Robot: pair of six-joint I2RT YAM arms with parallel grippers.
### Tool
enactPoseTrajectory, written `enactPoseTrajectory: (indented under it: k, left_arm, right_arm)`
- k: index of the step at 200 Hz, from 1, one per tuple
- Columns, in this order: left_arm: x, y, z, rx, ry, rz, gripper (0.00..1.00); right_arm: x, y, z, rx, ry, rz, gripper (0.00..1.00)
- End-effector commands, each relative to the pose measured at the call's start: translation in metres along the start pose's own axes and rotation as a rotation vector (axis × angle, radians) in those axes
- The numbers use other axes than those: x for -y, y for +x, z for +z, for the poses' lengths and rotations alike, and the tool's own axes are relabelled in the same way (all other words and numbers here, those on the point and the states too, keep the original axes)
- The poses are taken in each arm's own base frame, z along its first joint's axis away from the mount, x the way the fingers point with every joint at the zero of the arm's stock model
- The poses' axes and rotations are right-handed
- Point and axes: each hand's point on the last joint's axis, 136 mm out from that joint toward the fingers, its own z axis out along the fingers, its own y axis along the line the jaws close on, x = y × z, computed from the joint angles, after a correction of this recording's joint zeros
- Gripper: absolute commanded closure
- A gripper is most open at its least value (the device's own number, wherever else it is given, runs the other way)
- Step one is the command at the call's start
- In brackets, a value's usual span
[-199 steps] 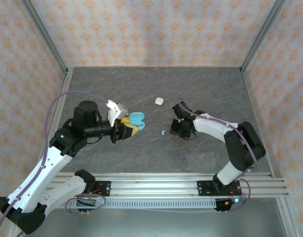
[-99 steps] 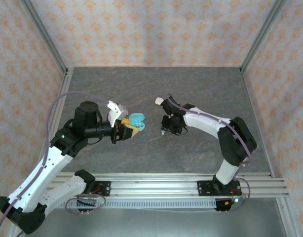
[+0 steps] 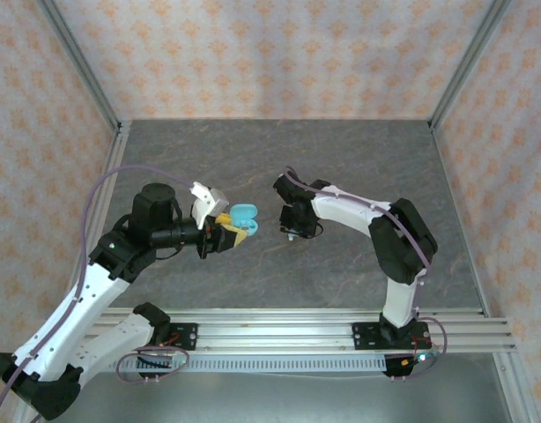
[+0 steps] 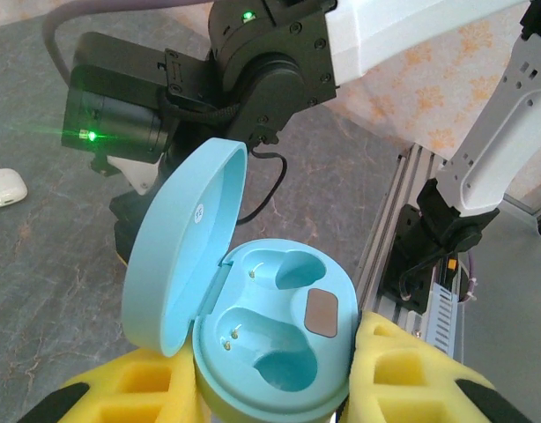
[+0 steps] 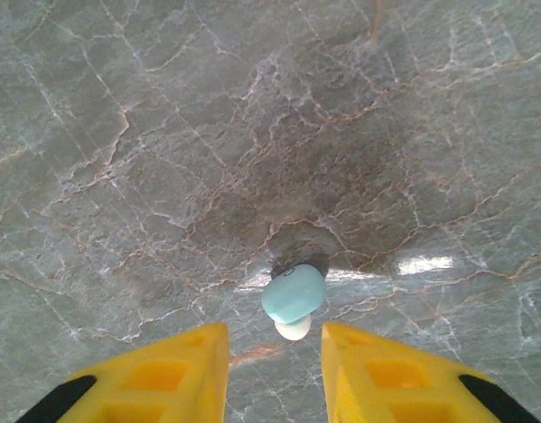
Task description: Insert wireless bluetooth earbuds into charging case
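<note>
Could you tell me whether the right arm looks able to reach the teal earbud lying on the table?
Probably yes: the teal earbud lies on the table just ahead of the open fingers of the right gripper, with nothing between them.

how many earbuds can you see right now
1. A teal earbud lies at the right end effector's fingertips. Both sockets of the teal case in the left end effector are empty. A small white thing on the table is unclear; other earbuds may be hidden.

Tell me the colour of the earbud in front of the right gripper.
Teal, with a white tip; the right wrist view shows the earbud best.
</note>
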Motion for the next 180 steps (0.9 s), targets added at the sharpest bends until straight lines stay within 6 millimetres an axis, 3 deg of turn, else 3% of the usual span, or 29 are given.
enactPoseTrajectory:
  k: [1, 180]
  left_arm:
    - [0.003, -0.003, -0.002, 0.021, 0.015, 0.024, 0.81]
    - [0.003, 0.0, -0.002, 0.017, 0.016, 0.026, 0.81]
  right_arm:
    - [0.01, -0.001, 0.001, 0.005, 0.08, -0.01, 0.66]
    - [0.007, -0.001, 0.023, -0.051, 0.146, -0.062, 0.67]
